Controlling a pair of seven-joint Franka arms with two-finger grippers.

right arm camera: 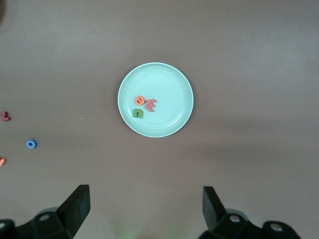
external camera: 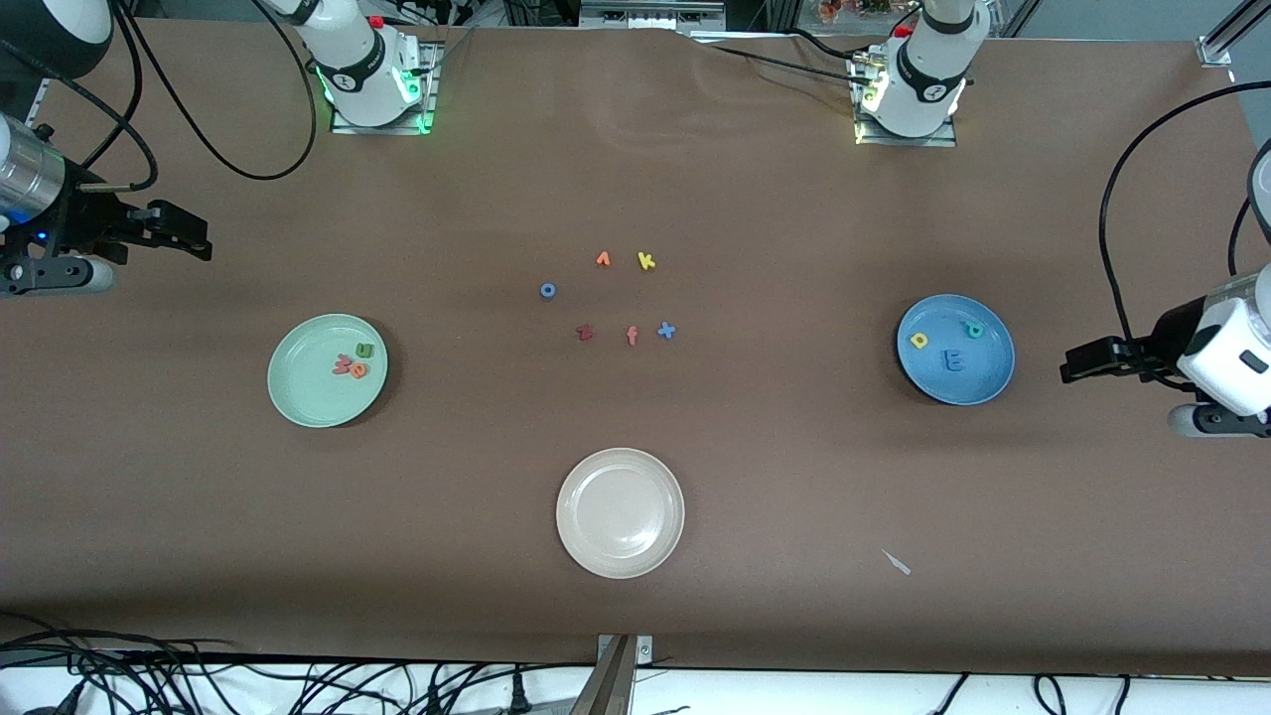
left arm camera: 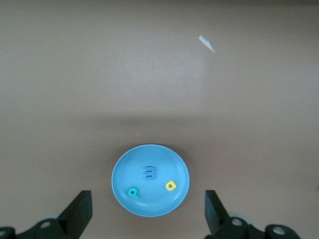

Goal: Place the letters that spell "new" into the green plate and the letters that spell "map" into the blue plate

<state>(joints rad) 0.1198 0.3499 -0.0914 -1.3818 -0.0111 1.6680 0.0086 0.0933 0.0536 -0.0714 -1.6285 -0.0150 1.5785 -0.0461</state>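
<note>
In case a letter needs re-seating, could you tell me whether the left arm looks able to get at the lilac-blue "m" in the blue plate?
Probably yes: the left gripper hangs open beside the blue plate, and the "m" lies uncovered, apart from its neighbours.

White arms, black cables.

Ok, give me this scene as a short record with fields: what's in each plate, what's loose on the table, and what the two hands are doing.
green plate: orange e, green n, pinkish-red w
blue plate: yellow a, teal p, lilac-blue m
cream-white plate: nothing in it
loose letters: six, mid-table between the two coloured plates
left hand: open, empty, over the table beside the blue plate
right hand: open, empty, over the table beside the green plate
</note>
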